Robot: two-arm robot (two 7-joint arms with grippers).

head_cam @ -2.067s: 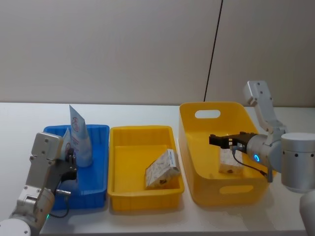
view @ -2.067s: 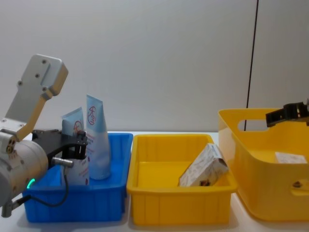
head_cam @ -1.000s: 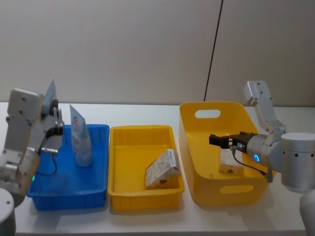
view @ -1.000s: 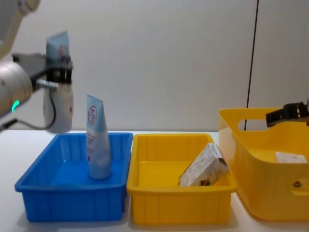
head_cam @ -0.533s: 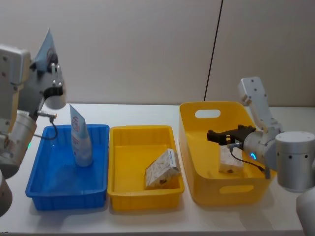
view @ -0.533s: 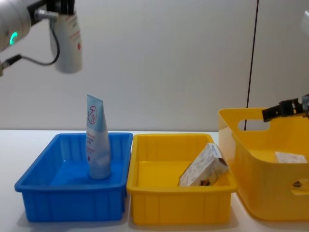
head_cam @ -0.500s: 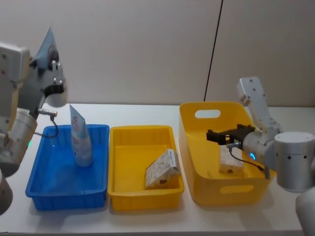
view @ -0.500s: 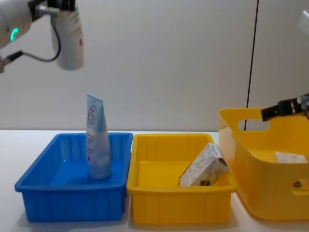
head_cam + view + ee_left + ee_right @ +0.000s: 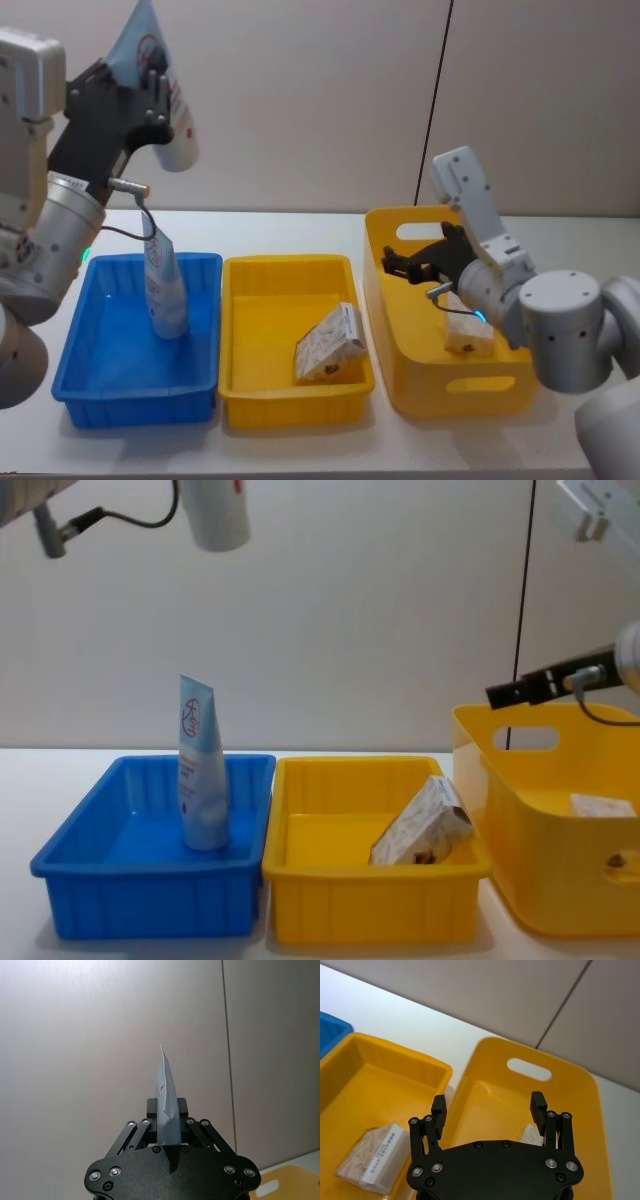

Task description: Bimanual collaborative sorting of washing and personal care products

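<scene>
- Left gripper [image 9: 167, 1116] is clamped on a pale blue squeeze tube [image 9: 174, 138], crimp end up, high above the blue bin [image 9: 120, 400]. This probably keeps it clear of the bin walls for transfer.
- Right gripper [image 9: 488, 1104], jaws wide and empty, hovers over the yellow basket [image 9: 420, 395], far right of the blue bin.
- Second tube [image 9: 200, 780] stands inside the blue bin. It has a red round logo; the text is unreadable.

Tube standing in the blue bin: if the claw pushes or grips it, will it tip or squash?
Probably tippy: the standing tube is tall and narrow, balanced on its cap end in the blue bin. Likely soft-walled, so a mid-body grip may dent it; the left claw holds a second tube toward its flat crimped end.
</scene>
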